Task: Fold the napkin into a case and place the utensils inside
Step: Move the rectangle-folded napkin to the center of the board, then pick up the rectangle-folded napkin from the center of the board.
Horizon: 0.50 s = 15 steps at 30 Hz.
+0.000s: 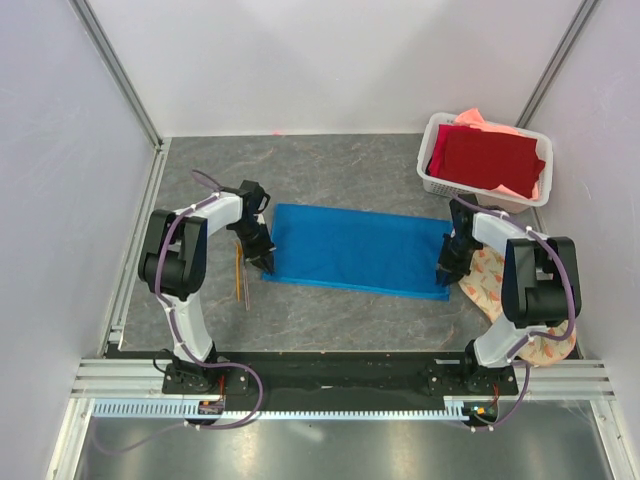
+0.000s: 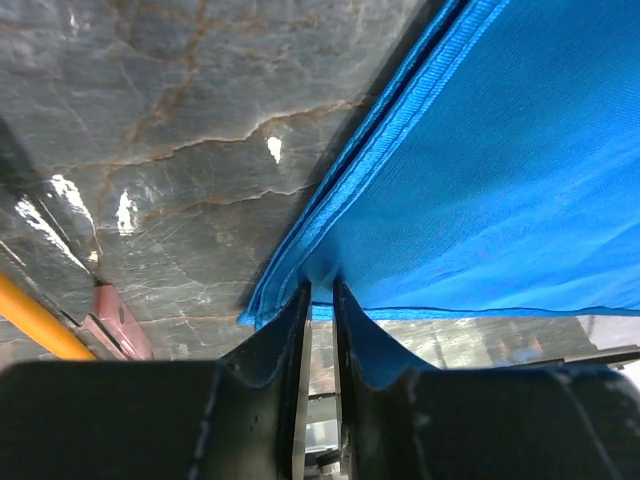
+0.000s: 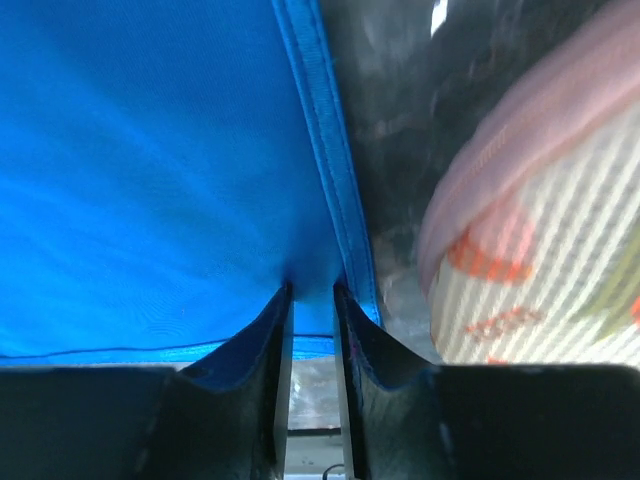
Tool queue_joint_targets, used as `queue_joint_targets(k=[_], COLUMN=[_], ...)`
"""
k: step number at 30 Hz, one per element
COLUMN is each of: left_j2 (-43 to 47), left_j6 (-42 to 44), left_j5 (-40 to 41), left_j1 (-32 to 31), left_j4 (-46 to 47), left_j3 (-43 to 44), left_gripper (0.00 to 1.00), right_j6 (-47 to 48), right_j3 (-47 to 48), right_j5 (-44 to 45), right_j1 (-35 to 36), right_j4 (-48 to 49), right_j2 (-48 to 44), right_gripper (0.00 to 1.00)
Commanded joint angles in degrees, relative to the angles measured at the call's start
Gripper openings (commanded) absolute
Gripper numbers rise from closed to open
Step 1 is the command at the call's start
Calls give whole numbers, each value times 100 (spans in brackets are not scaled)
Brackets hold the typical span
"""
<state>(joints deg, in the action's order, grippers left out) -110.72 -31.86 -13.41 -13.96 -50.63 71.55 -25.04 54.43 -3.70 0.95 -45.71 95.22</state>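
The left gripper holds one blue napkin (image 1: 360,250), which lies flat as a wide rectangle in the middle of the overhead frame on the grey table (image 1: 340,165). The left gripper (image 1: 262,256) is clamped on its lower-left corner and the right gripper (image 1: 447,270) is part open at its lower-right corner. The left wrist view shows the jaws nearly together with blue cloth squeezed between them. Along the napkin's left edge the hem shows in stacked layers.

The utensils (image 1: 239,275), thin orange and pinkish-grey sticks, lie on the table left of the napkin, just beside the left gripper. Their count is hard to make out, and the left wrist view catches one orange and one pink end at its lower left.

One white basket (image 1: 428,172) in the upper right holds two cloths. A dark red cloth (image 1: 485,160) lies on top of a salmon-pink cloth (image 1: 475,117) that peeks out at the edges.

One patterned mat (image 1: 490,290), lower right, is partly hidden under the right arm (image 1: 530,270).
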Motion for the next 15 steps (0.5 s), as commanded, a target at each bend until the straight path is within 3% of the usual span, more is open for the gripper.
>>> queue_joint_targets(k=[1,4,8,15], left_j2=[277,585,1007,209], left_j6=[-31,144,197,-5], left_j5=[259,400,366,-4], left_j1=[7,-2,-63,-423], left_j4=[-35,-96,-158,132], left_j3=[-71,121,386,868], left_gripper=[20,23,25,23], right_j6=[218,297,280,245], right_j3=[488,533,577,1067], right_j5=[424,379,99,-8], right_j1=[-7,-7,2,2], right_j4=[257,46,-34,370], right_j2=[313,41,-284,277], right_gripper=[28,28,39,59])
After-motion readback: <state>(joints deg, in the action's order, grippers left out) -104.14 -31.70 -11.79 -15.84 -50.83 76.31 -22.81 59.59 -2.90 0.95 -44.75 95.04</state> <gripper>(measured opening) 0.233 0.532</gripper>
